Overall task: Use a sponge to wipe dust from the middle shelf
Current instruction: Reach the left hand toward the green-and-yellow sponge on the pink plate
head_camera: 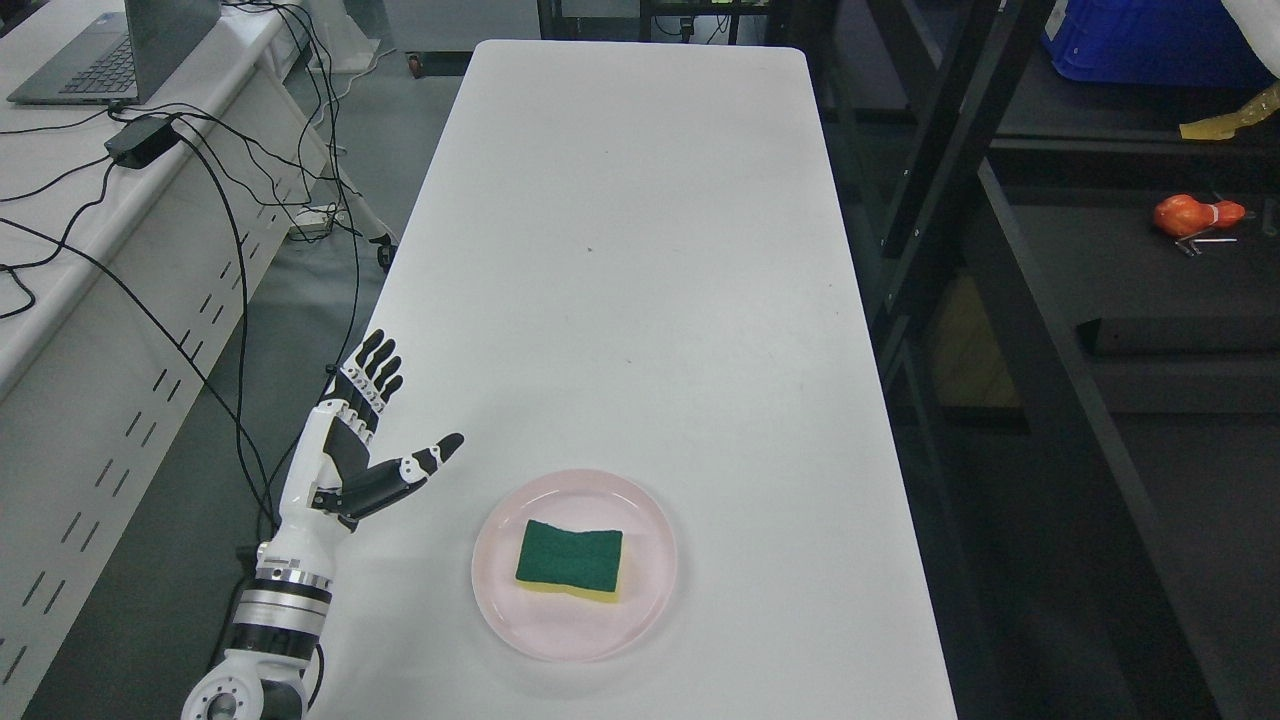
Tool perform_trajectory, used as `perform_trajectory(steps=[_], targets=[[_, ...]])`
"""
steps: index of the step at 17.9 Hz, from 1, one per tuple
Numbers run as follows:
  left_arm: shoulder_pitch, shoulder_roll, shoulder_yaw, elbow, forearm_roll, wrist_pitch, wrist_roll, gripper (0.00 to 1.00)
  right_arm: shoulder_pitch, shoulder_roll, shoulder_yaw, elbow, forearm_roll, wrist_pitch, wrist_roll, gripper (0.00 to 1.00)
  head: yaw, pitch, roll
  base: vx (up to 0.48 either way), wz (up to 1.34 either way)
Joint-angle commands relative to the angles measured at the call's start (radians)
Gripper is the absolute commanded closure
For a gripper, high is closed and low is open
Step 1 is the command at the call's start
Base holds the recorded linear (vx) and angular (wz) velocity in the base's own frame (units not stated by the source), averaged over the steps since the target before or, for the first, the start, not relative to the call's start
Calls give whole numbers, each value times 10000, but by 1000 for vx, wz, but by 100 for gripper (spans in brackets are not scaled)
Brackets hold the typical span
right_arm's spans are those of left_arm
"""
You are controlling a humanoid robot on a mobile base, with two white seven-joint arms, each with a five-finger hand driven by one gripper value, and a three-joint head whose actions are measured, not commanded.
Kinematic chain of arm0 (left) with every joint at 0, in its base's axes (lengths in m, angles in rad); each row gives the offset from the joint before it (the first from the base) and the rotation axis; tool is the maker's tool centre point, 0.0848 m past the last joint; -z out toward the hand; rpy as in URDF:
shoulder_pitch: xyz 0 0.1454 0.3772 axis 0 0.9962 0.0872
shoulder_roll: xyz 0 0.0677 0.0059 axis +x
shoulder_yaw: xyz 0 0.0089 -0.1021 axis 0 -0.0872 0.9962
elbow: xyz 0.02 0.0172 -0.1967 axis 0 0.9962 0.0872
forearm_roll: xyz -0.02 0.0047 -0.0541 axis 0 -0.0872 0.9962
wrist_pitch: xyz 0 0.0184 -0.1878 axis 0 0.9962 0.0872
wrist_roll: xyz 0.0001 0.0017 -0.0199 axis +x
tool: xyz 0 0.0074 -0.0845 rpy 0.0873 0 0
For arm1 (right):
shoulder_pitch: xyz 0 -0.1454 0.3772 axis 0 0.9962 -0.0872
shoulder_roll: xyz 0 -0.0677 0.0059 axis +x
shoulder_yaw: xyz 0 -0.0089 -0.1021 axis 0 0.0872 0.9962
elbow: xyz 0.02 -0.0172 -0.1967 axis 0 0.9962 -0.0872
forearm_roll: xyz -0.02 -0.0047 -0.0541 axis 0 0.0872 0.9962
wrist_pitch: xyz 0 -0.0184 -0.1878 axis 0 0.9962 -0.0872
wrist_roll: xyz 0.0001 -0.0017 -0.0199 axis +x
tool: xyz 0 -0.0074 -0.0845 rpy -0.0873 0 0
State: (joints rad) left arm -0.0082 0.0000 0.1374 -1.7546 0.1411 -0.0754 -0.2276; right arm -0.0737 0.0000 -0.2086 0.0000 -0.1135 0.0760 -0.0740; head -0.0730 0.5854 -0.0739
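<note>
A green-topped, yellow-bottomed rectangular sponge point(569, 557) lies flat in the middle of a round pale pink plate point(650, 600) near the front of the long white table point(620, 250). The robot's left hand point(365, 440) hangs at the table's left edge, well apart from the plate, fingers straight and spread, thumb out, holding nothing. To the right stands a dark metal shelf rack point(1040, 330).

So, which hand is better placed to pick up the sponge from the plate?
Probably the left hand. It is open, beside the table's left edge, and close to the pink plate where the sponge lies. The right hand is not in view.
</note>
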Motion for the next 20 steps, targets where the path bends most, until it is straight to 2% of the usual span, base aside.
perform_trajectory(steps=[1,4,7,9,14,18,20], targets=[[-117,175,-269,-19,0,18,-70,2,0,-175,0,-175,0,7,3,0,0,0,0,0,0],[-163,175,-498,-3,-61,-134,-223,2,0,-175,0,-175,0,7,3,0,0,0,0,0,0],[-224,1973,-1722,27,-1620,-1253,-546,2,0,-175,0,-175,0,7,3,0,0,0,0,0,0],[-499,2819,-2338,12,-2923,-1835,-577,3,0,-175,0,-175,0,7,3,0,0,0,0,0,0],[-2185,3849,-3197,150,-6806,-3399,-1848,5,0,-175,15,-175,0,7,3,0,0,0,0,0,0],[-3107,4293,-5067,120,-8097,-4352,-3565,5,0,-175,0,-175,0,7,3,0,0,0,0,0,0],[-3353,4768,-5437,-109,-8344,-4400,-3737,5,0,-175,15,-175,0,7,3,0,0,0,0,0,0]])
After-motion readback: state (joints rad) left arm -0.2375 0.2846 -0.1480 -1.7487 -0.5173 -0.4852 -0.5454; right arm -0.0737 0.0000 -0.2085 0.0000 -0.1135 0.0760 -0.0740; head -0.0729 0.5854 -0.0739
